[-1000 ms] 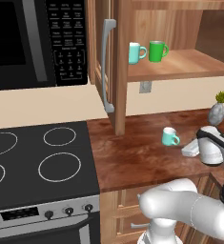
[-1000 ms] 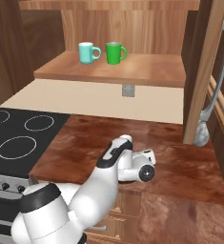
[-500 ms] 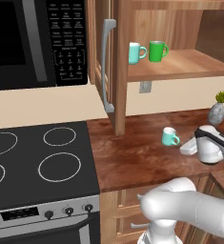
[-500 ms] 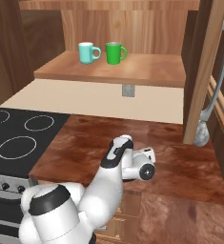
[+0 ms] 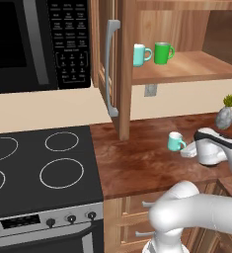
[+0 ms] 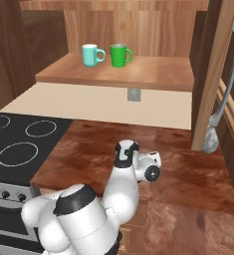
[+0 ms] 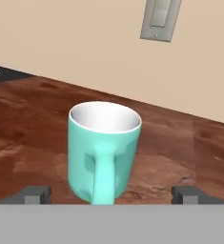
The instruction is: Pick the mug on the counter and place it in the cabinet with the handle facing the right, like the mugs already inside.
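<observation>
Your arm has shifted: your gripper (image 7: 108,194) is now spread open around one mug (image 7: 104,151) on the counter (image 5: 137,163); two mugs (image 5: 152,54) occupy the cabinet (image 5: 196,66).

bare shelf (image 5: 201,66) right of green mug (image 5: 162,53).

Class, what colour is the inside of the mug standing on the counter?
The mug is whitish inside; the hand view shows it best.
</observation>
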### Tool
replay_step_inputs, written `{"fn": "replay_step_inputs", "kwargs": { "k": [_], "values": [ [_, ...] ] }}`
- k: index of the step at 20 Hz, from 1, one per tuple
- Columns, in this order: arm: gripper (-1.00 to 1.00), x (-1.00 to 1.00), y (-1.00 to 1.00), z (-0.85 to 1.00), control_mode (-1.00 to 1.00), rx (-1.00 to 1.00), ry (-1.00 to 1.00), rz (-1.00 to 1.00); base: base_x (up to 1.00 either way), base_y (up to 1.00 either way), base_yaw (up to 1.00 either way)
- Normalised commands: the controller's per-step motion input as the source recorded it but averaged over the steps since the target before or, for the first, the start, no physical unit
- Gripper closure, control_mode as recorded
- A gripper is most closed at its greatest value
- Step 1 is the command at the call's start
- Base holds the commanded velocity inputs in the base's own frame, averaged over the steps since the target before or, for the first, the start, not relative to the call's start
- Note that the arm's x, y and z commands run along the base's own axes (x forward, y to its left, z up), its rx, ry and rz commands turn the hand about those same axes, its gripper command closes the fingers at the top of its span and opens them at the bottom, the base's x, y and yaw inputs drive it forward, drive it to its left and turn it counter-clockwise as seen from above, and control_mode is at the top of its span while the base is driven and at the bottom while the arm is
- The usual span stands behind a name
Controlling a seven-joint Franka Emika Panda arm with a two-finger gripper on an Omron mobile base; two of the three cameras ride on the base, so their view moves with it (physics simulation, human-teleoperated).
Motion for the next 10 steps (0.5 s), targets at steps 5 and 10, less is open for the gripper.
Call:
{"fn": "replay_step_inputs", "kwargs": {
  "k": [5, 10],
  "values": [
    [-1.0, 0.18, -0.03, -0.3, -1.0, 0.02, 0.0, 0.0, 0.0, 0.0, 0.0],
    [-1.0, 0.23, 0.08, -0.1, -1.0, 0.0, 0.0, 0.0, 0.0, 0.0, 0.0]
  ]
}}
